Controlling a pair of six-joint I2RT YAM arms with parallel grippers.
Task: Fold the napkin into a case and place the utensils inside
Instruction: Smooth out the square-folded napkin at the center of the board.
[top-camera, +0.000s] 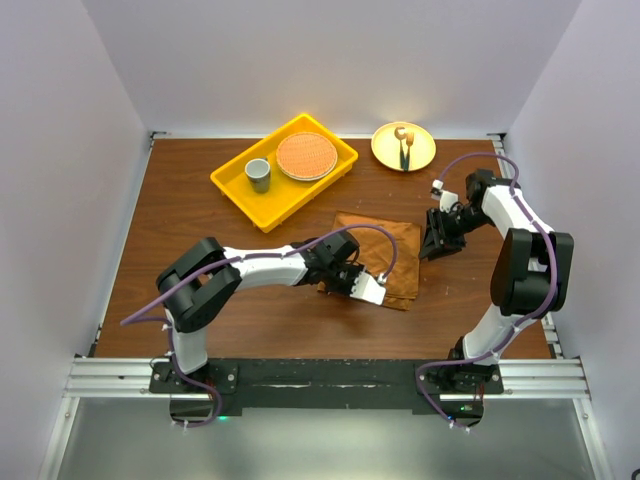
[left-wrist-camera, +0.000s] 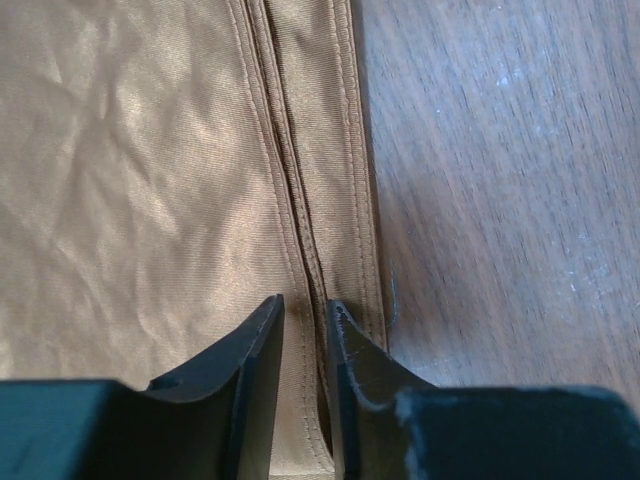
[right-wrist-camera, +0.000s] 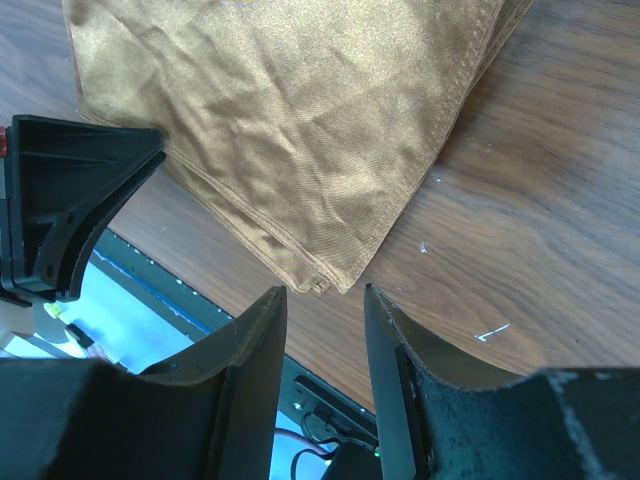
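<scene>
The rust-brown napkin (top-camera: 385, 250) lies folded into a rough rectangle in the middle of the table. My left gripper (top-camera: 362, 283) rests on its near edge. In the left wrist view the napkin (left-wrist-camera: 150, 180) fills the left side, and the left gripper (left-wrist-camera: 306, 302) stands narrowly open with the stitched hem lying flat between its fingers. My right gripper (top-camera: 436, 240) hangs just right of the napkin. In the right wrist view it (right-wrist-camera: 324, 290) is open and empty, just off a corner of the napkin (right-wrist-camera: 300, 130). No case is in view.
A yellow tray (top-camera: 232, 185) at the back holds a grey cup (top-camera: 259, 174) and a round orange woven plate (top-camera: 306, 156). A small yellow plate (top-camera: 425, 155) at the back right carries two short dark-handled, gold-tipped utensils (top-camera: 404, 148). White walls enclose three sides.
</scene>
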